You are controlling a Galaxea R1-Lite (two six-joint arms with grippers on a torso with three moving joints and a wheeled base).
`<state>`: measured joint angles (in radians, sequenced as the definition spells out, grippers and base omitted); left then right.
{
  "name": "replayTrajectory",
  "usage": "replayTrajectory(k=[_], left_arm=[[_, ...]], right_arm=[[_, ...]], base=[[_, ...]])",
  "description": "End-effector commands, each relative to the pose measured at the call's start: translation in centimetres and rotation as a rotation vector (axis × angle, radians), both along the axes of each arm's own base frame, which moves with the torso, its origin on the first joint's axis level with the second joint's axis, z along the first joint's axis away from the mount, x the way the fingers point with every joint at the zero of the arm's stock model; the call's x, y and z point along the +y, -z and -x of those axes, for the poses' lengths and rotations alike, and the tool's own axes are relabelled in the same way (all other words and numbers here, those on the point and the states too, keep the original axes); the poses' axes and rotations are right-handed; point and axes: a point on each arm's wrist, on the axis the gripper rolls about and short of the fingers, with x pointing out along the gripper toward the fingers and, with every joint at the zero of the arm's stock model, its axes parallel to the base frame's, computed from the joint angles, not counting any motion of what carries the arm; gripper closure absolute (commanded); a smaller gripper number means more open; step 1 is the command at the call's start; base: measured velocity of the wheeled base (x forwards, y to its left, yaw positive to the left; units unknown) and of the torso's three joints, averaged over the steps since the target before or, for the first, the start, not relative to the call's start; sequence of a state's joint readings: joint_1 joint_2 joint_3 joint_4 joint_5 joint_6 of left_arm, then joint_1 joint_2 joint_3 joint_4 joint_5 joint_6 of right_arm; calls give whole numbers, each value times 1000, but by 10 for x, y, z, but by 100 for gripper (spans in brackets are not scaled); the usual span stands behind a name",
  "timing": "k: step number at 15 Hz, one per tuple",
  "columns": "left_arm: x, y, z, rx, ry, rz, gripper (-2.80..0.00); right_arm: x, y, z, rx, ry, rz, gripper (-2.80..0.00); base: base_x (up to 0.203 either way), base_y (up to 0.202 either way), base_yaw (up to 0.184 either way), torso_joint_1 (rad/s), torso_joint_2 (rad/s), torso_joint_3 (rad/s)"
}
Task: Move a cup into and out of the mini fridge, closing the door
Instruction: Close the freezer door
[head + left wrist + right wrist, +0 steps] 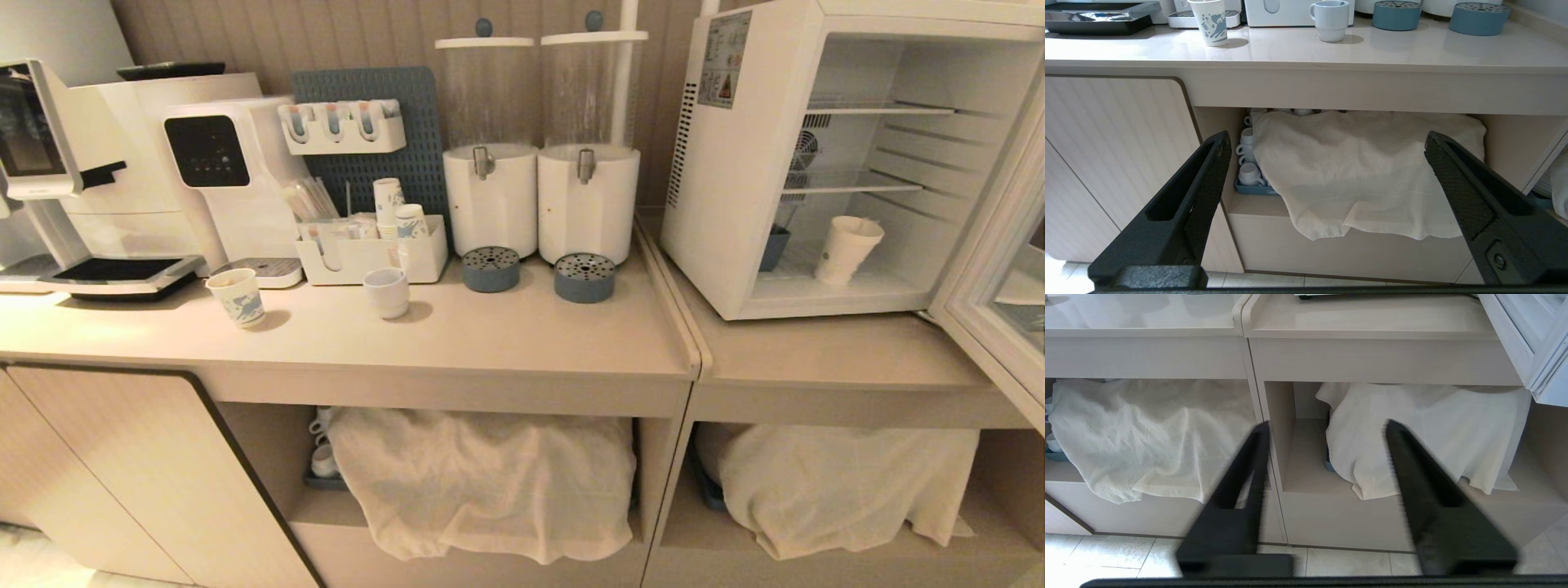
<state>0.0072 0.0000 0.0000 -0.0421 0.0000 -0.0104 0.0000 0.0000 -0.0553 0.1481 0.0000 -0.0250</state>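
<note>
While the cup [847, 249] stands on the floor of the mini fridge [735, 163], at about three o'clock in the head view, the door [992, 269] hangs wide open at the far right edge; so the "in" half of the job looks done, and taking the cup out again and shutting the door is still to come. Neither arm shows in the head view; both hang low before the counter's open shelves. Left gripper [1327, 171] has its jaws spread wide on nothing, facing a white cloth [1367, 171]; right gripper [1327, 457] stands part open, blurred, also empty. Next, I judge, one arm must rise to counter height, reach in under the lower wire shelf and close on the tapered cup without crushing it. A warning sticker [724, 59] sits on the fridge's side wall at one o'clock, its print too small to read; the cup's small logo is likewise illegible.
</note>
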Motion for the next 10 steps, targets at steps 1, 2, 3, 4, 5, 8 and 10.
replayTrajectory(k=[1, 2, 3, 4, 5, 8, 10], left_arm=[[0, 5, -1, 18, 0, 0, -280], [0, 5, -2, 19, 0, 0, -280], [0, 5, -1, 18, 0, 0, -280], [0, 5, -1, 18, 0, 0, -280], [0, 5, -1, 18, 0, -1, -280], [0, 5, -1, 18, 0, -1, -280], [0, 5, -1, 18, 0, -1, -280]], right_arm=[[0, 0, 0, 2, 0, 0, 0], [0, 0, 0, 2, 0, 0, 0], [0, 0, 0, 2, 0, 0, 0], [0, 0, 0, 2, 0, 0, 0], [0, 0, 0, 2, 0, -4, 0], [0, 0, 0, 2, 0, -4, 0], [0, 0, 0, 2, 0, 0, 0]], base=[[0, 0, 0, 0, 0, 0], [0, 0, 0, 0, 0, 0], [0, 0, 0, 0, 0, 0], [0, 0, 0, 0, 0, 0], [0, 0, 0, 0, 0, 0], [2, -147, 7, 3, 6, -2], [0, -198, -1, 2, 4, 1]])
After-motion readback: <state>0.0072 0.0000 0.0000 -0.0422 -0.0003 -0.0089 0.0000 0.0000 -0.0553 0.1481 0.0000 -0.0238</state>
